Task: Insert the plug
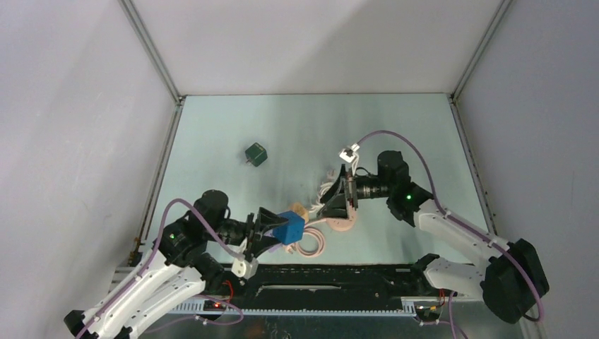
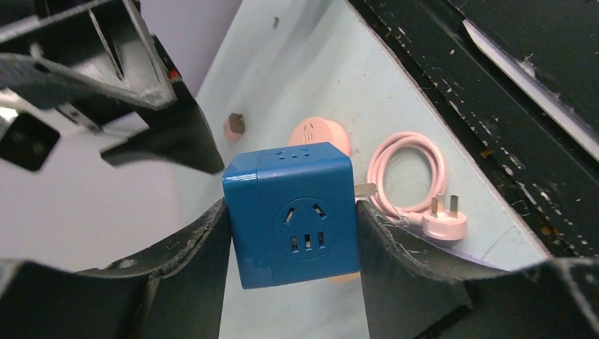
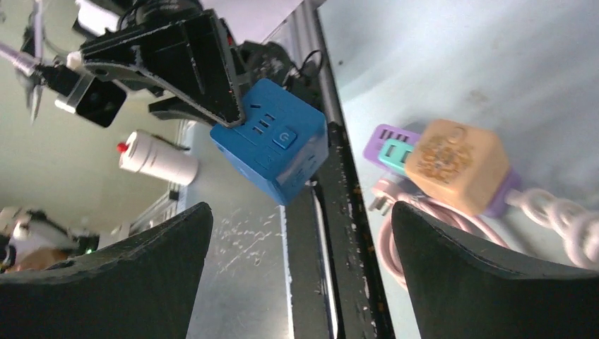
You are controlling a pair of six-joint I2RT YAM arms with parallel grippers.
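- Pink plug [image 2: 443,223] — flat on the table [image 1: 395,134], lower right of the left wrist view, pins toward the top of the frame, not in any socket, untouched by either gripper.
- Pink cable [image 2: 375,176] looped in a loose ring just above the plug, close beside the black rail [image 2: 459,92] along the table's near edge.
- Blue socket cube [image 2: 289,212] at the centre of the left wrist view, clear of the table, a three-hole outlet and a row of small slots on the face toward the camera; a metal prong visible at its right side.
- Left gripper [image 2: 289,233] clamped on that cube at a middling width, one of its fingers [image 2: 191,247] pressed flat to each of two opposite faces.
- Round pink socket [image 2: 318,135] on the table just behind the cube, partly hidden by it.
- Right gripper [image 3: 300,219] spread fully wide, nothing between the jaws; in the overhead view near the picture's middle, just right of the blue cube.
- Tan cube [image 3: 455,166] in the right half of the right wrist view, on top of a purple-and-teal strip [image 3: 388,145], with pink cable loops below it.
- Green cube [image 1: 256,154] alone on the table, upper left of the cluster in the overhead view, well apart from both grippers.
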